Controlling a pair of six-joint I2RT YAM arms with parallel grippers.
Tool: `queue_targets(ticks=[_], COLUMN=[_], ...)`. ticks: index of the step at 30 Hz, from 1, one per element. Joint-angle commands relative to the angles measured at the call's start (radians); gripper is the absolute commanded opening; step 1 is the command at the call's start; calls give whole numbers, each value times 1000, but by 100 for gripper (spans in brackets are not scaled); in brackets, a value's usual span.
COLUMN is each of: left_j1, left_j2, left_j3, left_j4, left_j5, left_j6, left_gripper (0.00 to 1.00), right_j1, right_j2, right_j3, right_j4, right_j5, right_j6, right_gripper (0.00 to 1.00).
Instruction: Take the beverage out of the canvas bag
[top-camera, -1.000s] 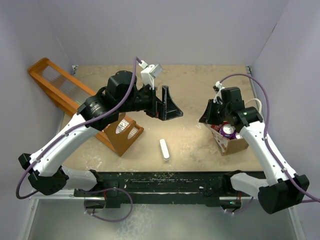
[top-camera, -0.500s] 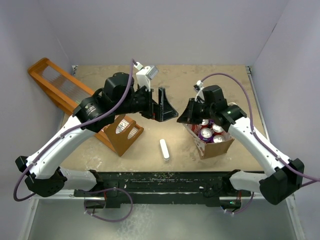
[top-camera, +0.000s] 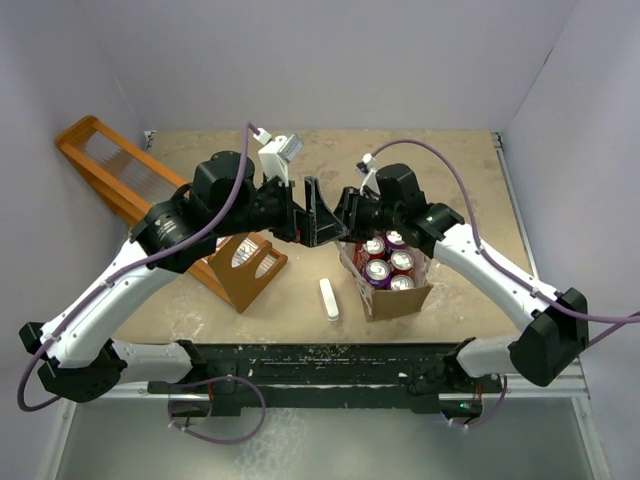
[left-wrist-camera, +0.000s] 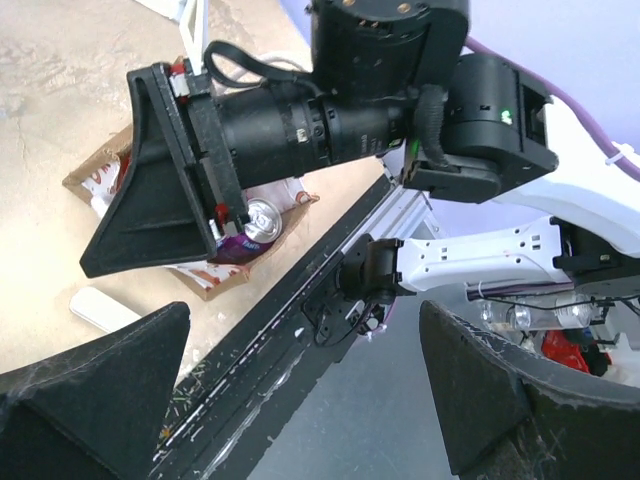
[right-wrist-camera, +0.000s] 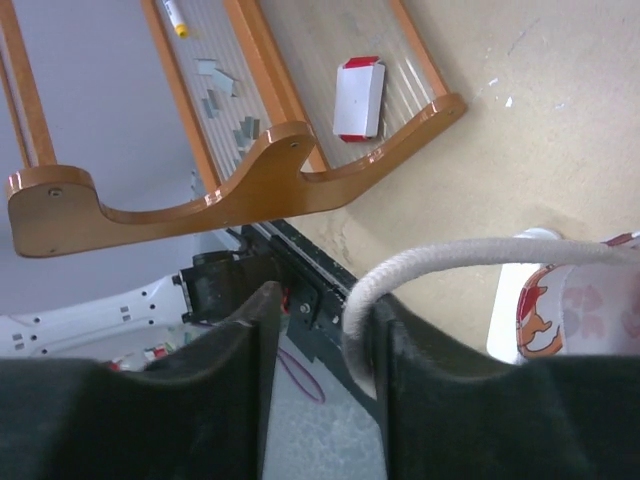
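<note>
- brown canvas bag (top-camera: 400, 300) stands upright near the table's front edge in the top view, with red and purple cans (top-camera: 385, 268) upright inside.
- right gripper (top-camera: 350, 212) is at the bag's far-left corner. left gripper (top-camera: 316, 212) is just beside it, jaws wide apart and holding nothing.
- orange wooden rack (top-camera: 120, 180) and a small white bar (top-camera: 329, 298) lie to the left.
- left wrist view: a silver can top (left-wrist-camera: 262, 218) shows under the right gripper. the left fingers (left-wrist-camera: 90, 390) gape and aim past the bag.
- my read: bring the left gripper down over one can, straddle its body rather than the rim, then close.
- right wrist view: white rope handle (right-wrist-camera: 450, 250) runs between the right fingers (right-wrist-camera: 230, 370). jaws are a little apart, and the rope rests on one finger without being pinched.
- my read: steady the bag here and lift the can straight up. the handle may slip off.
</note>
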Motion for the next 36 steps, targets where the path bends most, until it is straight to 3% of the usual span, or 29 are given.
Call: queue_targets(ticks=[1,6,14,20,24,31,36], left_j1=[1,1,-1,-1,-3,-13,-12], left_j2=[-23,-13,35,115,194,244,284], left_j3=[-16,-44,-120,-106,-33,-46,-67], left_j4=[29,36,94,70,-30,-118,-96], left_j5=[4,43,121,129,35,-212,-210], left_j6=[-36,-52,-82,-43,23,24,-27], left_gripper=[99,99,99,99,99,99,91], right_j1=[6,6,5,5,5,5,5], right_j2=[-52,-156,-329,-399,-388,-343,-285], right_j3=[63,34,4,-10,15,-8,-24], right_j4=[-27,-188,-382,-511,-598,-544,-493], right_j5=[5,83,192,326,489,583,621], right_j6=[-58,-101,-146,-158,-169,-216,-209], right_gripper=[50,74,99,100,100,100,96])
